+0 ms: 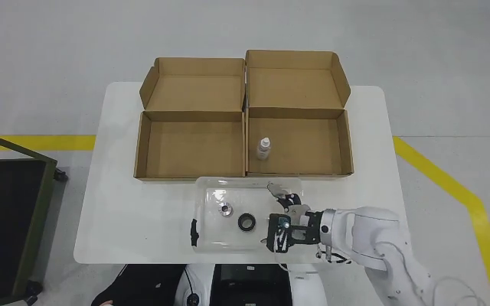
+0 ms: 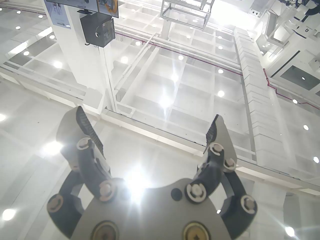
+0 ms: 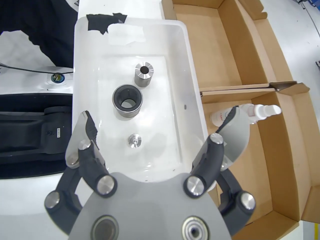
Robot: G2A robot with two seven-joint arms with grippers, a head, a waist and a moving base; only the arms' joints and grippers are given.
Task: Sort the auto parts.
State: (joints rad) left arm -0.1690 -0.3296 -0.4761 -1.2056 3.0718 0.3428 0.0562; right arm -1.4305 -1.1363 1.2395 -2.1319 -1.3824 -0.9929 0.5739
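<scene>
Now, R pincer [image 3: 160, 114] wide open, nothing held, over clear bin [image 3: 192, 81] on counter [image 1: 107, 214]. Inside, apart: slotted steel collet [image 3: 143, 74], black ring bushing [image 3: 127, 101], small silver fitting [image 3: 134, 141]. L pincer [image 2: 148, 114] open, empty.

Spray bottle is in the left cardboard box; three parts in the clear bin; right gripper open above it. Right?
No. Top view: the spray bottle is in the right cardboard box. Three parts in the clear bin, right gripper open above it: correct.
</scene>
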